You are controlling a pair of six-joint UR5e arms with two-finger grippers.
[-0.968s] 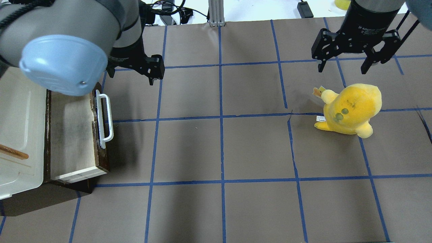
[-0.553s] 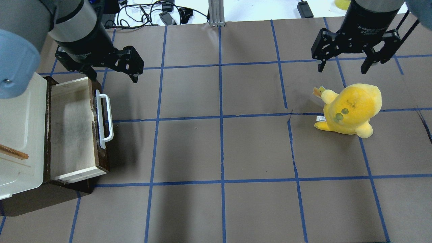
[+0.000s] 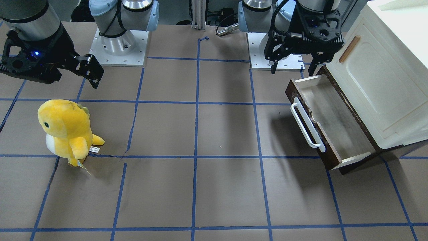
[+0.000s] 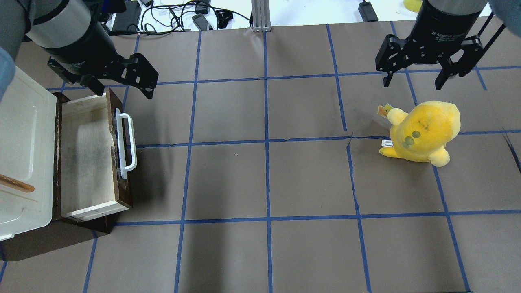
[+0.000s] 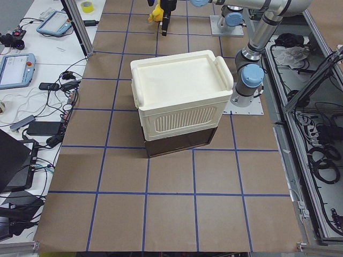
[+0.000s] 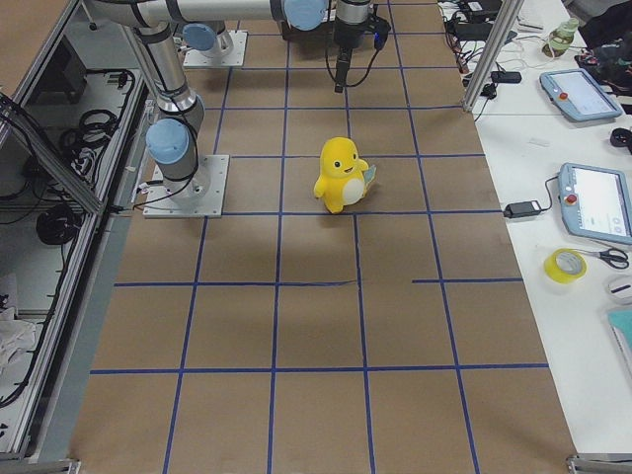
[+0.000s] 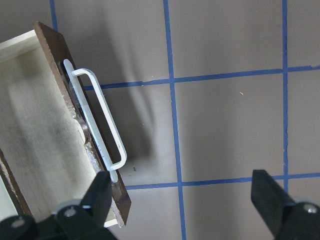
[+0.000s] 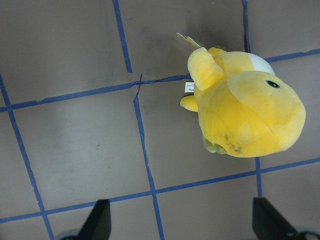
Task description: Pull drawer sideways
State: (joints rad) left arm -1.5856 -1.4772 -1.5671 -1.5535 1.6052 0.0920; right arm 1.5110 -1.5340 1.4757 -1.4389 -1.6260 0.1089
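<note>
Over the drawer (image 4: 85, 162), far end, my left gripper (image 4: 122, 92) hangs wide open, empty; pull looks done, so lift clear.

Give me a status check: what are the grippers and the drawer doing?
Left gripper open, empty, at one end of the drawer. Right gripper open near yellow toy. Drawer pulled out, handle free. Nothing blocking.

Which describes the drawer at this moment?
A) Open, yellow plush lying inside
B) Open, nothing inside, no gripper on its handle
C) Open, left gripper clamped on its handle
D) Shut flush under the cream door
B: the drawer stands open with its pale wood inside bare, and the left gripper is open near its far end, off the white handle.
</note>
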